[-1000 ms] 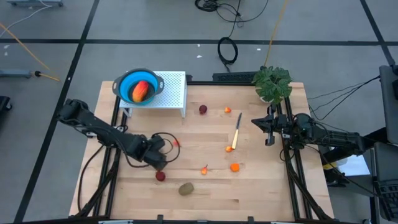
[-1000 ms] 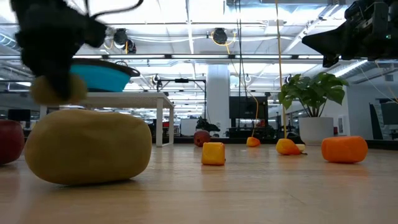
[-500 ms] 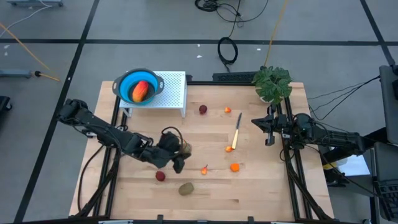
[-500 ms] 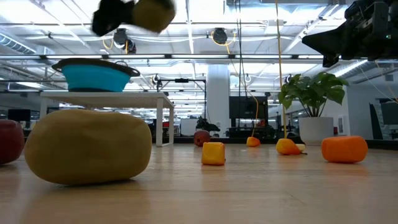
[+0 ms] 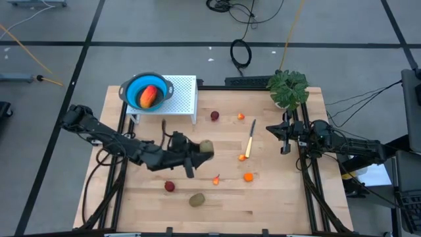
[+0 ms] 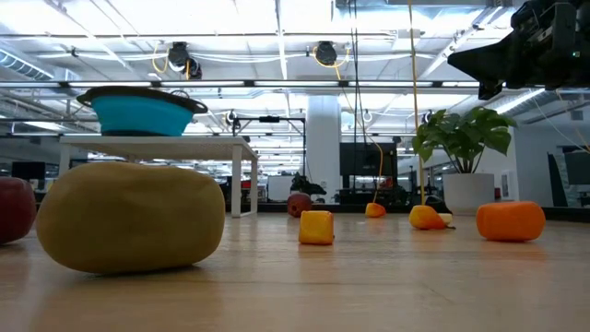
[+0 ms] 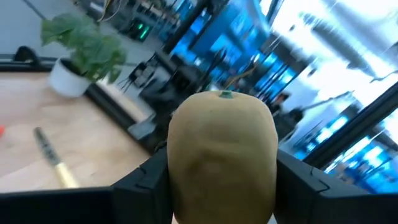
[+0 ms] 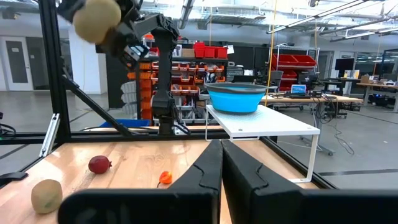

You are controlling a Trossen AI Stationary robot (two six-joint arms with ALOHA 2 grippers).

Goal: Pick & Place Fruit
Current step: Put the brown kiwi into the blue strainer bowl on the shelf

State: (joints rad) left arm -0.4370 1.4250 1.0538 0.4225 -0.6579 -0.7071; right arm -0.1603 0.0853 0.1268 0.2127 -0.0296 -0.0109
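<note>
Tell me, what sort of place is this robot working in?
Likely a robotics lab or workshop: a wooden table with two robot arms, red storage bins on shelving behind, and cables on the floor.

A robotics lab in a large open industrial hall. A wooden surface stands on a grey floor marked with dark lines, where cables lie coiled. 2 dark arms are mounted on black frames at its sides. Beyond the surface, the low view shows rows of ceiling lights, overhead pipes, a white pillar and monitors. The right wrist view takes in shelving with red bins, orange parts racks and a workbench with computers. A potted plant sits at the surface's far corner.
</note>
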